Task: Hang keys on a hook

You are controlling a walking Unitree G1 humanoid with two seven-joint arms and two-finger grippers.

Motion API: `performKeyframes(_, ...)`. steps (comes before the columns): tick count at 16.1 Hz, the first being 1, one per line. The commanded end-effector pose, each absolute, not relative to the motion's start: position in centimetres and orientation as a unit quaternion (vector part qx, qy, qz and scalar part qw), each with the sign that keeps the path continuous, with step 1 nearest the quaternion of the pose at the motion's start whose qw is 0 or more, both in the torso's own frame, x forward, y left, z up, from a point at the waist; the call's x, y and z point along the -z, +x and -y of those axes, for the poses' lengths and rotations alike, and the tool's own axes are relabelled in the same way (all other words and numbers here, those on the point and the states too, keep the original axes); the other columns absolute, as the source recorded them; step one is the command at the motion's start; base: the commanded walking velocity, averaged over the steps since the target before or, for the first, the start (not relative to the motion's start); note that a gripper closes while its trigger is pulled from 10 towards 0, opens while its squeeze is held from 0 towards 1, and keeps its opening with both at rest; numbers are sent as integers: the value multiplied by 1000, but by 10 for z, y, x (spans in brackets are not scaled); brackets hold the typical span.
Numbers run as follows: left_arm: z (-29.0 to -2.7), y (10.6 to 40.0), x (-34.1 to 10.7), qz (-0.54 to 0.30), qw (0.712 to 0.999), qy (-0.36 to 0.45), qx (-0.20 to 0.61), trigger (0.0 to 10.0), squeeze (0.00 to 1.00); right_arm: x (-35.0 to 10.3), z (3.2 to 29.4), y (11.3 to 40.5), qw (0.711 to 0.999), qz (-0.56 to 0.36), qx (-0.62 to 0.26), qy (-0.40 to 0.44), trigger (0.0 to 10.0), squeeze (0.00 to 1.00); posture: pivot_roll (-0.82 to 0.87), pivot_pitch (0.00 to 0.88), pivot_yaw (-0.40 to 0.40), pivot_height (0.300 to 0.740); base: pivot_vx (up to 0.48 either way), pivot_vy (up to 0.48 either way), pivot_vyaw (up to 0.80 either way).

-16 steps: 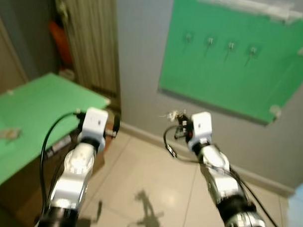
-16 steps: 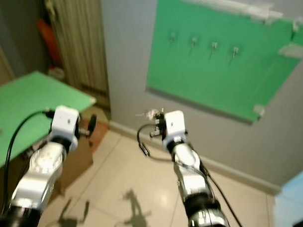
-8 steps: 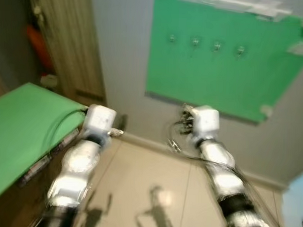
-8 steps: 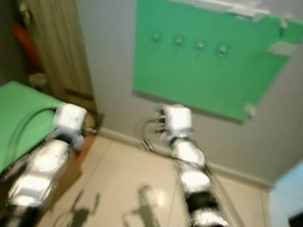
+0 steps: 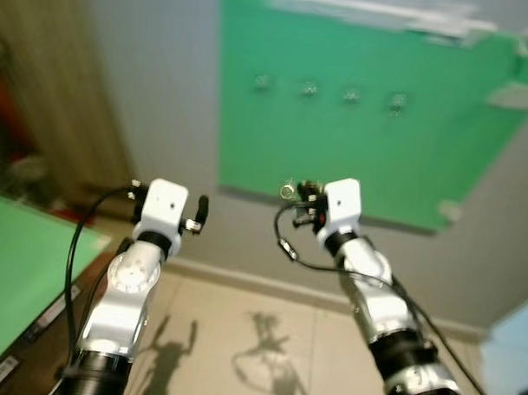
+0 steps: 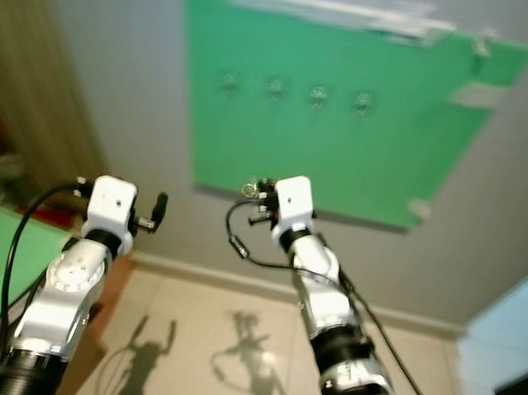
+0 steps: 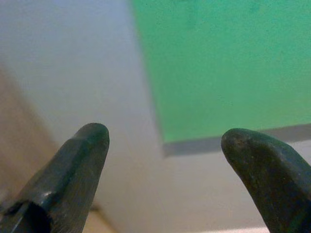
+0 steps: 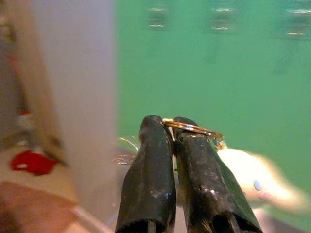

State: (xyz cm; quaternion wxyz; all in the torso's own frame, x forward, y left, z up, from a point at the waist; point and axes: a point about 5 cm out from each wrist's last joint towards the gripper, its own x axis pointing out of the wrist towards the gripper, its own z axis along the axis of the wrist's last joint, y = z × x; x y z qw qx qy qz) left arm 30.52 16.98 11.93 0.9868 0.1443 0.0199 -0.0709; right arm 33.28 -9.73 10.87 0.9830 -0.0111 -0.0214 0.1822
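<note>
Clearly, the thin gold-coloured metal key ring (image 8: 192, 129) sat pinched at the tips of the right gripper (image 8: 169, 128), whose two black fingers were pressed together on it, with a pale blurred tag (image 8: 252, 177) hanging from it beyond the fingers. From the head views the right gripper (image 5: 300, 197) was raised in front of the grey wall (image 5: 164, 90), level with the lower edge of the large green board (image 5: 361, 140) fixed to that wall, and the ring (image 5: 287, 191) stuck out from it as a small glint. A row of four small metal hooks (image 5: 308, 89) ran across the upper part of the board, well above the ring and apart from it, with bare green surface between them. Pale tape (image 5: 383, 13) ran along the board's top edge.

To the left, the left gripper (image 7: 165, 145) hung idle with its fingers spread wide and nothing between them, pointing at the board's lower left corner. A green-topped table (image 5: 18, 276) lay at the robot's far left, its edge near the left arm. Below both arms stretched beige floor tiles (image 5: 241, 344), carrying the arms' shadows, and a pale skirting strip (image 5: 244, 279) marked the foot of the wall.
</note>
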Motion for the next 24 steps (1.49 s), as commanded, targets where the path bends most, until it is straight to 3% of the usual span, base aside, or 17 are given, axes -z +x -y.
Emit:
performKeyframes(1,-158,306,-124,-10,985,145,95,10000,0,-112,109,335,987,25,-161,-16,0,0,41,0,-12,740,465,0,0)
performKeyframes(9,-154,305,-124,-17,984,140,112,10000,0,-137,105,350,982,31,-187,-26,0,0,38,0,-30,740,472,0,0)
performKeyframes(24,-143,294,-124,-15,986,125,107,10000,0,-161,102,369,979,-15,-180,-93,0,0,35,22,-88,740,0,0,0)
